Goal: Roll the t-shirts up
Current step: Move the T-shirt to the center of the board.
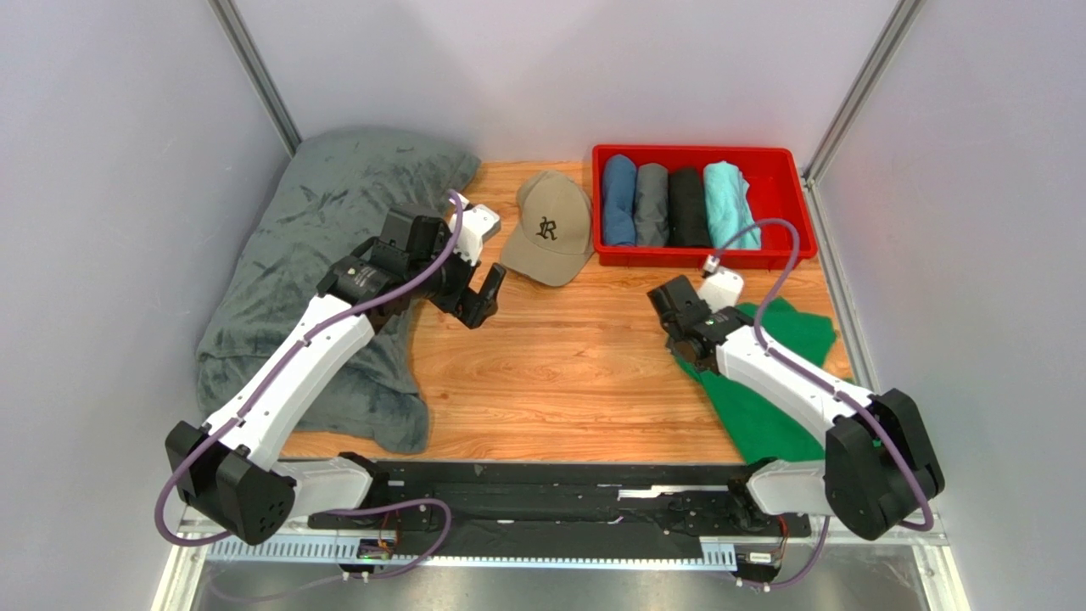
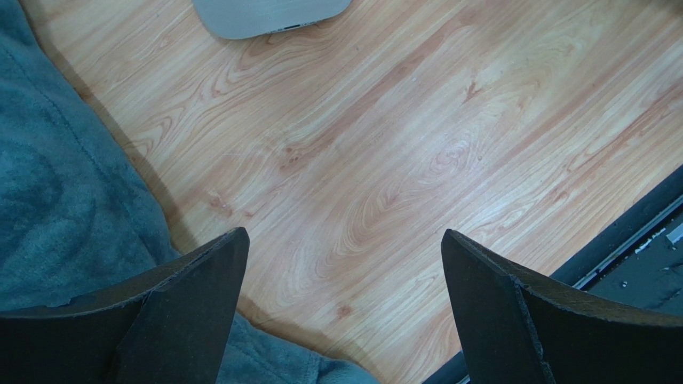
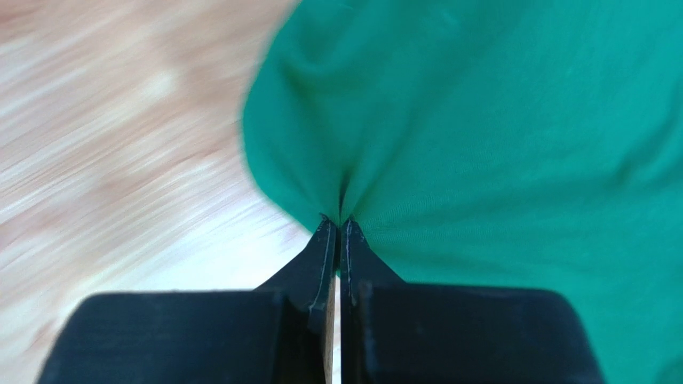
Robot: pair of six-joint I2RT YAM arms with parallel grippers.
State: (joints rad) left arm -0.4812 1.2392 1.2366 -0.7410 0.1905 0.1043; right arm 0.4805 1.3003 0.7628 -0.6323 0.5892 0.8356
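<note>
Right end effector (image 3: 338, 224): fingers together, clamped on a puckered edge of the green t-shirt (image 3: 497, 144). The shirt lies rumpled at the right edge of the surface (image 1: 574, 369), partly under the right arm, just in front of the red tray (image 1: 793, 172). Left end effector (image 2: 345, 248): fingers wide apart, nothing between them, over bare wood left of centre, just beside the dark-grey blanket (image 1: 319, 229) heaped along the left edge. Tan cap (image 1: 551, 229) sits at back centre, between blanket and tray. The tray, in the back right corner, holds four rolled shirts (image 1: 651, 204) side by side: blue, grey, black, turquoise.
</note>
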